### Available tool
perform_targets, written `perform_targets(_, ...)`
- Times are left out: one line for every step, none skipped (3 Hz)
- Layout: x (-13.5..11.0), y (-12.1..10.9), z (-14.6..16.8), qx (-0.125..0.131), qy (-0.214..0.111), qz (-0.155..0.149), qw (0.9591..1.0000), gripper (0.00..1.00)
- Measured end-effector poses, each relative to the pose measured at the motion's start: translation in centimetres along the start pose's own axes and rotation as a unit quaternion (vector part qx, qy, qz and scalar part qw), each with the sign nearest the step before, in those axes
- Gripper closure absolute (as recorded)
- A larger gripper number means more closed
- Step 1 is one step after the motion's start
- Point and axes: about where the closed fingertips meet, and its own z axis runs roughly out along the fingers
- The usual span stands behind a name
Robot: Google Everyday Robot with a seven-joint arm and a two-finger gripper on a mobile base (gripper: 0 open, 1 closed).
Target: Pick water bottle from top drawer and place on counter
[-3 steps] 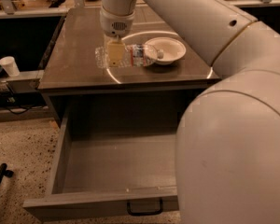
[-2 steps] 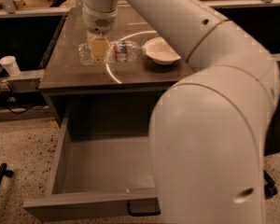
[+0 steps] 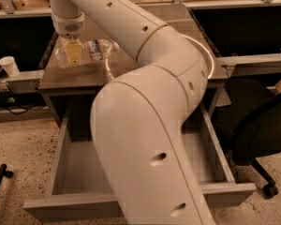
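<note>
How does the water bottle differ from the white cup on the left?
The water bottle is clear with a label band and lies horizontal over the counter, at the gripper. The white cup is opaque and plain, and stands upright off the counter's left side. The bottle looks longer than the cup is tall. Both are small drink containers.

No readable text, even on the water bottle [image 3: 96,50] in the pincer [image 3: 73,54].
</note>
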Motion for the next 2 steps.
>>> perform_targets(-1.03,-1.05,1.65,-0.005,0.004,-0.015,0.9999,0.43)
perform_targets(-1.07,-1.18,1.82,-0.002,0.003,-0.014,0.9999,0.2)
